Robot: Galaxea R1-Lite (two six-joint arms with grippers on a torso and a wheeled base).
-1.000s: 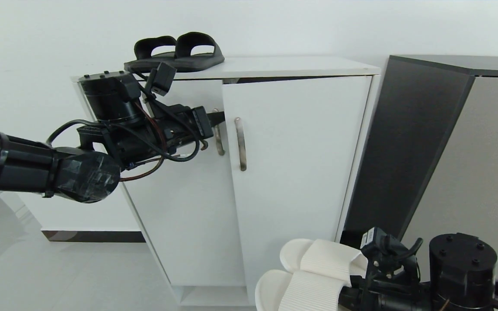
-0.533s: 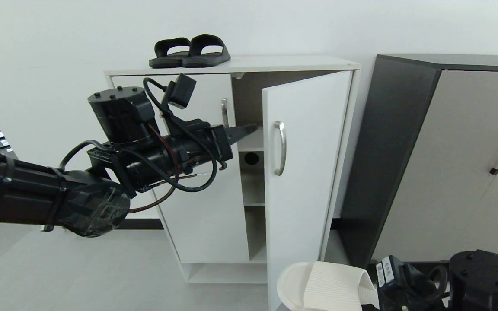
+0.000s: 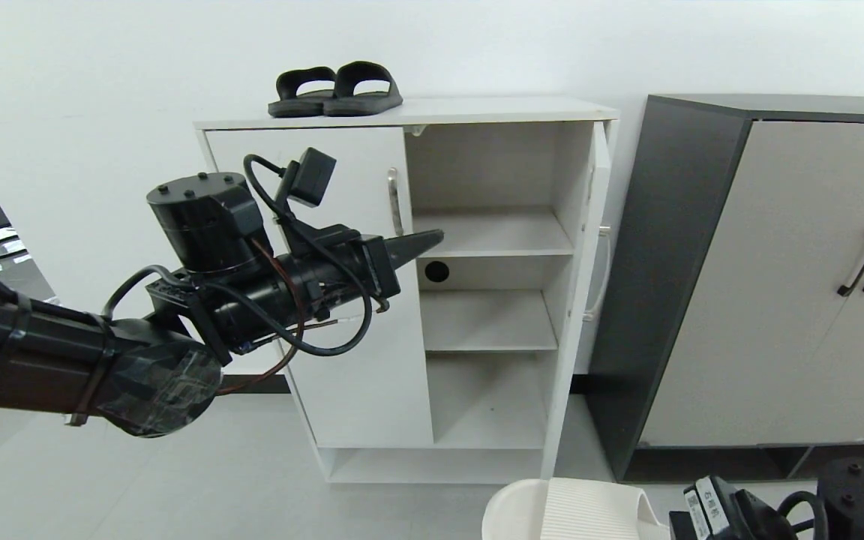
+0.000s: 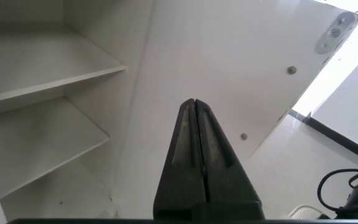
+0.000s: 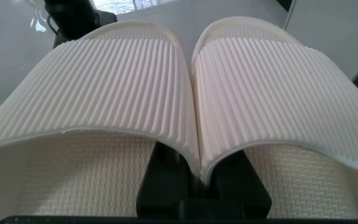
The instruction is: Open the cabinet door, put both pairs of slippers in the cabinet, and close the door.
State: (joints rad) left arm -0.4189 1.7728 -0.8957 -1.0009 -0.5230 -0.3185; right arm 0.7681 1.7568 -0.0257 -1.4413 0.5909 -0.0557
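White ribbed slipper pair (image 5: pixel 191 93) clamped in right gripper (image 5: pixel 199 167); open white cabinet (image 3: pixel 492 232) at 11 o'clock. Left gripper (image 3: pixel 426 241) fingers closed, empty.

**A:** Where does the head view sit?

**B:** High and set back, facing forward and down at the white two-door wooden cabinet (image 3: pixel 357 390). The whole of it fits, with the dark-framed grey cabinet (image 3: pixel 777 300) beside it.

**A:** The left wrist view?

**B:** Close in, looking along the black left gripper (image 4: pixel 194 102), its tips pressed together, into the open compartment at the white board shelves (image 4: pixel 36 62).

**A:** And the right wrist one?

**B:** Nearest of all, just behind the ribbed cream foam slippers (image 5: pixel 260 81) and looking out over them.

**A:** What overlaps?

**B:** Head and left wrist share the shelves and that gripper. Head and right wrist share the slippers, at the head view's bottom edge.
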